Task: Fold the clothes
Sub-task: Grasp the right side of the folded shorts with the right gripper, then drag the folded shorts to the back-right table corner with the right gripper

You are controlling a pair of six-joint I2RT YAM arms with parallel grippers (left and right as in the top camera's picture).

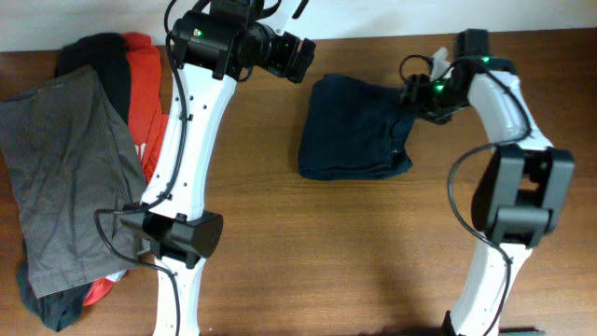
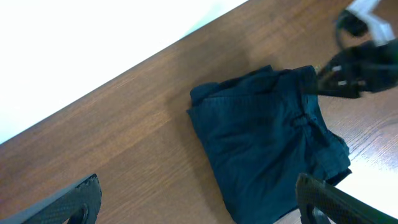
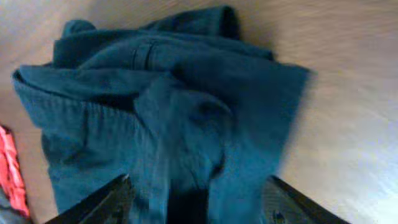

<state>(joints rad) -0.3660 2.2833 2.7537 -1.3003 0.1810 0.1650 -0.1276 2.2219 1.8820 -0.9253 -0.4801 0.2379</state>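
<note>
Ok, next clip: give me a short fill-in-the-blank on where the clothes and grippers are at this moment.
1. The folded navy shorts lie between the two ____.
2. The right gripper is at the shorts' ____ edge in the overhead view.
3. The grey shorts lie on top of a ____ top.
4. The left gripper hangs ____ above the table, holding nothing.

Missing words: arms; right; red-orange; open

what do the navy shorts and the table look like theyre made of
The navy shorts look like a soft woven cloth, perhaps cotton: matte, with creases, limp folds and a stitched seam in the right wrist view. The table looks like wood or a wood-look laminate, brown with lengthwise grain and a slight sheen; the pictures cannot say which.
</note>
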